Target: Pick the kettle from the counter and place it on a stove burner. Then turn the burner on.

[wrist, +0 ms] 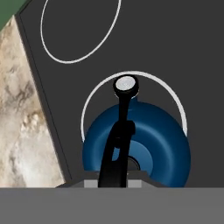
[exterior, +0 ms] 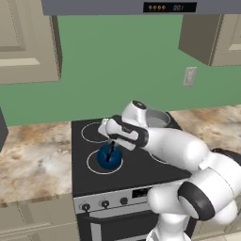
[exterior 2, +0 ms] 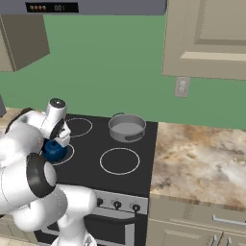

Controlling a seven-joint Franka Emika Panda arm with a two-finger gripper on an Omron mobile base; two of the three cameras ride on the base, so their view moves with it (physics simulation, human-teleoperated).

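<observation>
The kettle (exterior: 109, 157) is small, round and glossy dark blue, with a black arched handle (wrist: 117, 148) that ends in a pale round knob. It sits on the black glass cooktop (exterior: 136, 167), inside the thin white ring of the front-left stove burner (exterior: 104, 161). In the hand view the ring (wrist: 131, 78) shows around the far side of the kettle body.

The gripper (exterior: 112, 147) is directly above the kettle, with its narrow jaws close around the handle, so it is grasping the kettle by the handle. The finger tips themselves are hard to see, because the hand view cuts them off at the bottom.

The range hood display (exterior: 169, 7) shows orange marks and digits, but they are too small to read surely. In the right base view the arm covers part of the kettle (exterior 2: 54, 151). A grey steel pot (exterior 2: 127, 128) stands on the back-right burner. The counter (exterior 2: 202, 163) lies beside the cooktop.
</observation>
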